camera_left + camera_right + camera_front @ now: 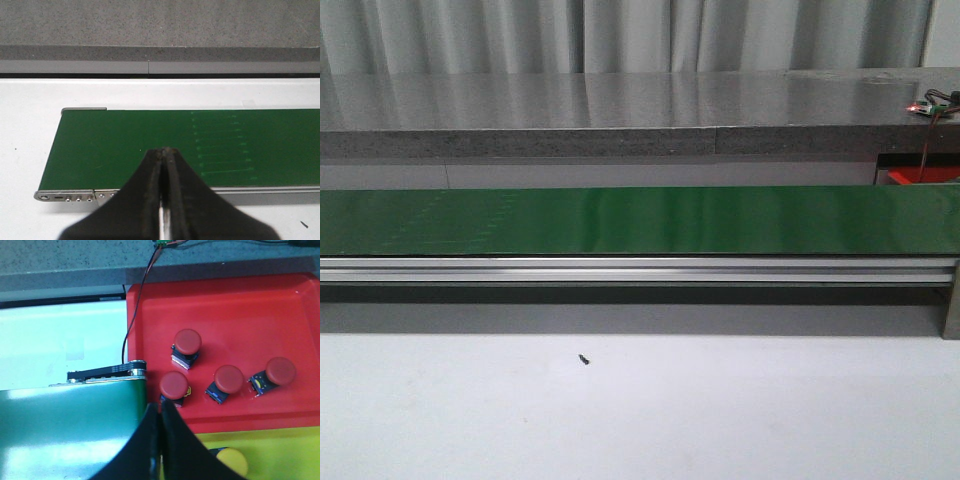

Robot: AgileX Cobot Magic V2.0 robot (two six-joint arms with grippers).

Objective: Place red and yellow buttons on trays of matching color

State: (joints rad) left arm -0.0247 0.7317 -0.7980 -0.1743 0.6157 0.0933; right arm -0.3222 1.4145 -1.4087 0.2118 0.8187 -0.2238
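We see four red buttons (229,379) lying in the red tray (280,320) in the right wrist view: one (187,342) near the tray's middle, one (174,385) at the tray's edge next to the conveyor's end, and two more (280,371) in a loose row with it, all apart from each other. A yellow button (232,460) sits in the yellow tray (285,450), which lies just beside the red tray, edge to edge; this button is partly hidden behind our right end effector (161,412). That end effector has its fingers pressed together with nothing between them, and it hangs over the end of the green conveyor belt (65,425) where belt and trays meet. Our left end effector (165,156) is likewise closed on nothing, above the other end of the belt (125,145), whose surface there is bare. In the front view the belt (620,220) runs across the white bench (720,410), a small dark speck (584,359) lies on the bench in front of it, and only a corner of the red tray (920,177) shows at the far right.
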